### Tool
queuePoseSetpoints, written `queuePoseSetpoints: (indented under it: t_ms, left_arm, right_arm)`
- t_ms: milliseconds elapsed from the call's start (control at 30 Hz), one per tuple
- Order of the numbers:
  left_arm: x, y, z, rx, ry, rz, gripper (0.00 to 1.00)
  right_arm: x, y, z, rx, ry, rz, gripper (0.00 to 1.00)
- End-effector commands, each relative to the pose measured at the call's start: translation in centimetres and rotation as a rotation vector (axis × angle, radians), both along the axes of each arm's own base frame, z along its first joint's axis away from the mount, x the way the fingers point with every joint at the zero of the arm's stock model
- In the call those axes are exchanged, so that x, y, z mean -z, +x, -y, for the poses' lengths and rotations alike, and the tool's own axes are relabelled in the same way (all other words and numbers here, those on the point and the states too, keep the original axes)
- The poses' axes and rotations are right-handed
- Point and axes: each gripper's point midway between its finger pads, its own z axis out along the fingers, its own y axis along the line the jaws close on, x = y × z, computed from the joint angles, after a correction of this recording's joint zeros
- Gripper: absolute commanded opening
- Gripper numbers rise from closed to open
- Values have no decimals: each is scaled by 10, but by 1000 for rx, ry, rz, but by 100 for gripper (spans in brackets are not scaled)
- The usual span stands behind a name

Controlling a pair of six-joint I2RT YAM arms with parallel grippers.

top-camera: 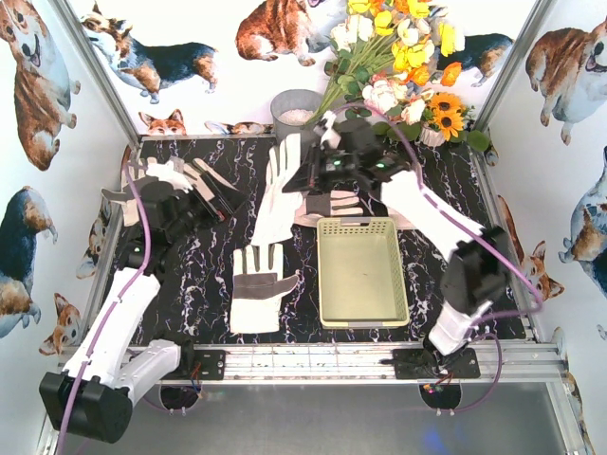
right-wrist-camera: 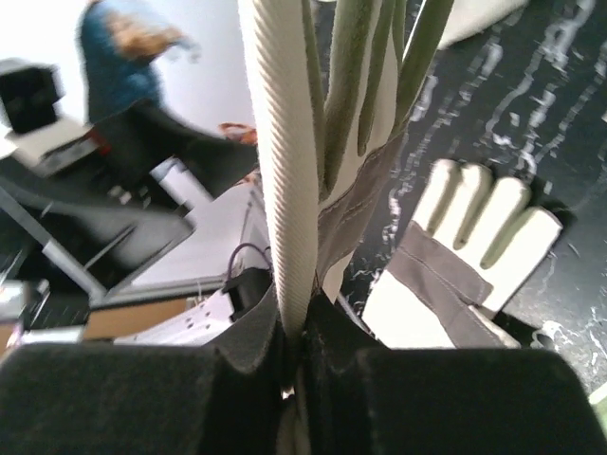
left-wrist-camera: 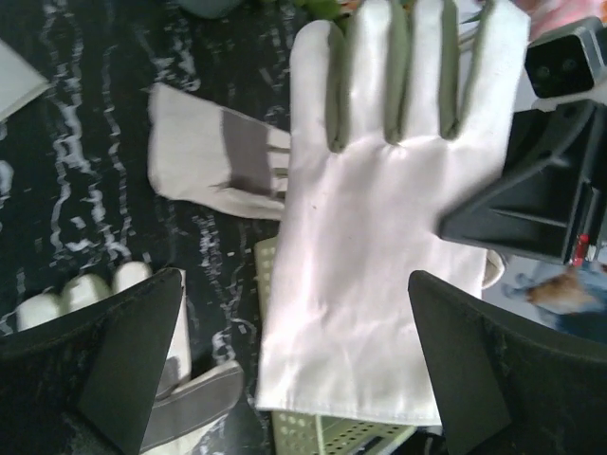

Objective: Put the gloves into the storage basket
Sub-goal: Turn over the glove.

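**A:** What could go wrong from here?

**B:** The left pincer (left-wrist-camera: 296, 284) stands wide open with nothing in it, its fingertips still short of the lifted glove (top-camera: 278, 194). Only the right pincer (right-wrist-camera: 292, 327) has that glove, clamped tight on one long side edge. I think so thin a grip could slip. The loose cloth could also fold and swing, leaving the cuff draped over the left wall of the storage basket (top-camera: 323, 275) instead of inside. The open pincer, being so near, might snag it too.

**A:** And how does it lie?

**B:** It is over the middle of the counter (top-camera: 204, 275), just left of the basket's far left corner. Its long axis runs from far edge to near edge. The fingers point to the far edge and the cuff to the near edge, a little leftward.

**A:** Any others?

**B:** A flat glove (top-camera: 258, 284) lies toward the near edge, left of the basket.
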Motion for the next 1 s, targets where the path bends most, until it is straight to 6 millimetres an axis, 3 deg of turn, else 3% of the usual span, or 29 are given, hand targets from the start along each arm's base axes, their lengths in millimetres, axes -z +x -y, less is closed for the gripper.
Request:
queuePoseSetpoints:
  t_ms: [0,200,433,500,600,733,867,967]
  left_arm:
    - [-63,-2,24,155,-150,123,100]
    - [-92,-3,51,352,-248,158,100]
    - [-118,-10,74,513,-338,210,100]
    - [-129,-15,80,554,-375,240,95]
    - [-137,-18,84,589,-416,256,79]
    - [-132,-12,81,540,-394,255,46]
    - [-124,-7,73,453,-367,256,12]
    - [-120,-3,67,391,-350,251,1]
  right_arm:
    - [-90,-34,8,-160,231,272,0]
    - [-137,-59,15,-203,387,341,0]
    - [-149,-75,18,-275,416,342,0]
    - [-148,-77,19,-283,413,338,0]
    - [-146,-78,19,-280,409,332,0]
    - [-141,-72,20,-250,403,324,3]
    - [-138,-67,23,-209,401,313,24]
    - [-132,-68,24,-188,395,299,46]
